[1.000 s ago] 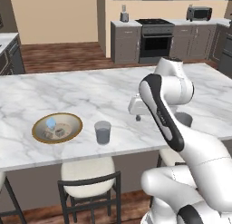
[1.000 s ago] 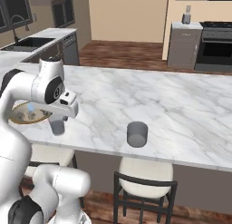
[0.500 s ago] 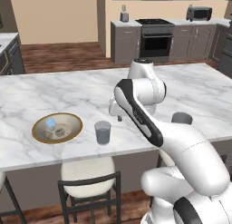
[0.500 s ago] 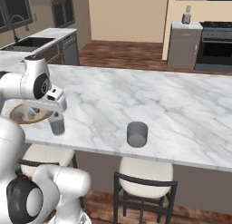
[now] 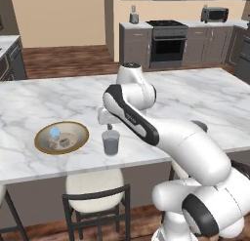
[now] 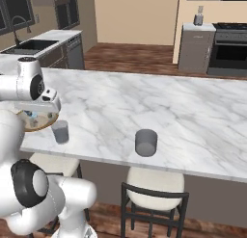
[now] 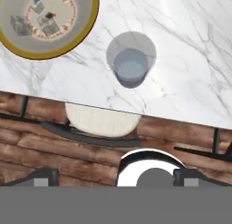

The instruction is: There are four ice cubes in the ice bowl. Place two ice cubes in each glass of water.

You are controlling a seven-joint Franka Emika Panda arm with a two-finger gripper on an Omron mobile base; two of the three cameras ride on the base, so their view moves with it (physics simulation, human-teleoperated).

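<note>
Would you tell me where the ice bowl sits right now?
In the left base view, the ice bowl rests on the marble counter near its front edge, left of the nearer glass of water.

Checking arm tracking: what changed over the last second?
The arm swung left across the counter, bringing the open, empty gripper from past the near glass to above it, beside the ice bowl. Nothing grabbed or released. Bowl, ice cubes, both glasses unmoved.
</note>
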